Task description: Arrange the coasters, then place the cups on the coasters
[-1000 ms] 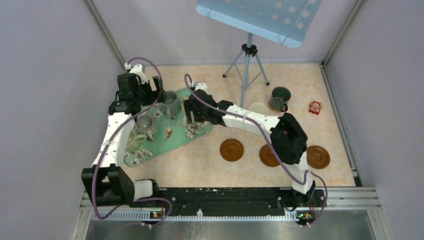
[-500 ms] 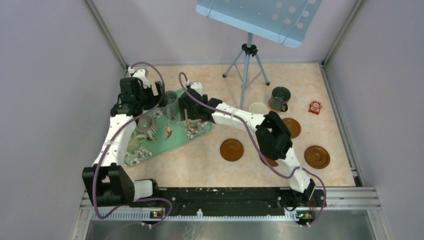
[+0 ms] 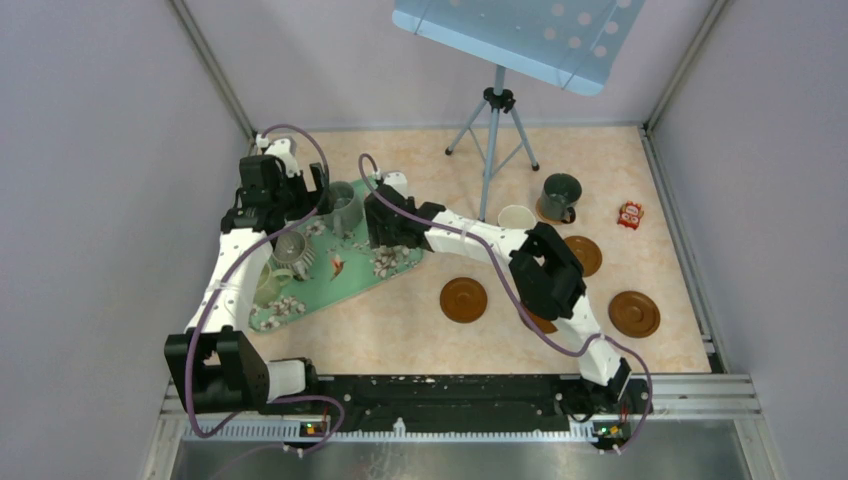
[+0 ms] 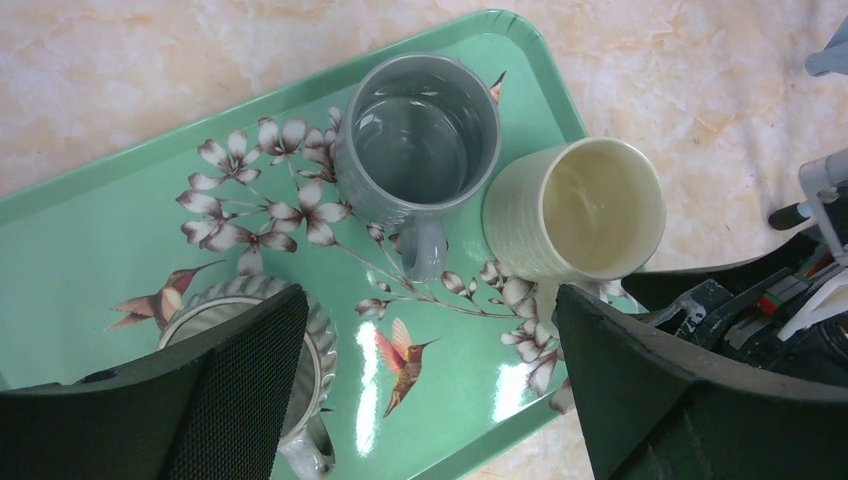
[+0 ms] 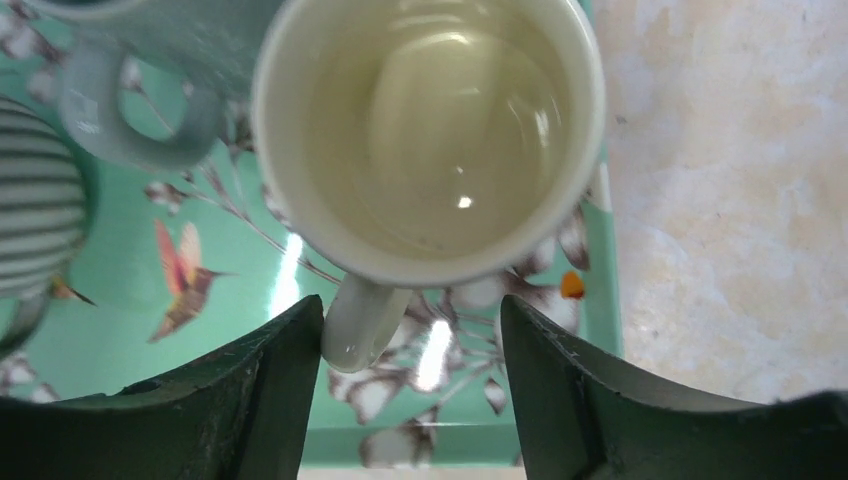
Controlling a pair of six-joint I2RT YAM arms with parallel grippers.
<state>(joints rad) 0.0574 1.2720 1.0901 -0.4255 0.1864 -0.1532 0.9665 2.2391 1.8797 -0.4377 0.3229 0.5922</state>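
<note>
On the green floral tray [image 3: 350, 283] stand a grey-blue cup [image 4: 425, 140], a cream-white cup [image 4: 580, 210] and a ribbed grey cup [image 4: 255, 310]. A pale green cup [image 3: 262, 285] sits at the tray's near end. My right gripper [image 5: 410, 380] is open, straddling the cream cup's [image 5: 430, 130] handle [image 5: 360, 325], which touches its left finger. My left gripper [image 4: 430, 380] hangs open above the tray, holding nothing. Brown coasters [image 3: 463, 299] [image 3: 634, 313] [image 3: 585, 254] lie on the table to the right, and another coaster [image 3: 541, 323] shows partly under the right arm. A dark green cup [image 3: 560, 196] and a cream cup [image 3: 516, 217] stand beyond them.
A tripod [image 3: 495, 130] with a blue board stands at the back centre. A small red packet [image 3: 629, 214] lies at the far right. Grey walls close in on both sides. The two grippers [image 3: 385, 215] [image 3: 300, 190] work close together over the tray's far end.
The right arm reached farther over the tray, its elbow swinging left and uncovering a coaster. Its jaws narrowed round the cream cup's handle. The left gripper shifted slightly to the front.
</note>
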